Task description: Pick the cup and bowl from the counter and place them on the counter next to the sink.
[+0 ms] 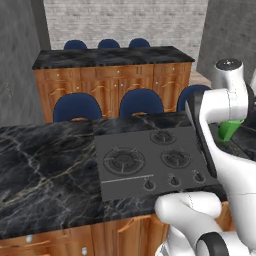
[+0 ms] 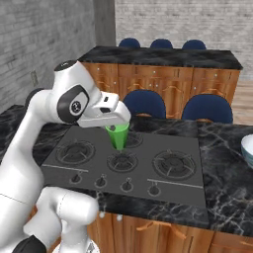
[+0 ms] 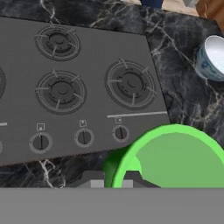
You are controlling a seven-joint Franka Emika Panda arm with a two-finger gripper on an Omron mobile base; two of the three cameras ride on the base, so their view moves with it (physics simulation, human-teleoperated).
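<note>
Hand clamped shut on small bright green tumbler cup, which we see lifted above the dark grey four-burner stovetop, presumably clearing burners during carriage along the glossy black marble desk.

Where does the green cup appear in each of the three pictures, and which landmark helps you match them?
Left base view: green cup at the right edge, partly behind the arm.
Right base view: left of centre, hanging from the gripper over the stovetop.
Hand view: lower right, seen from above.
Shared landmark: the stovetop.
</note>
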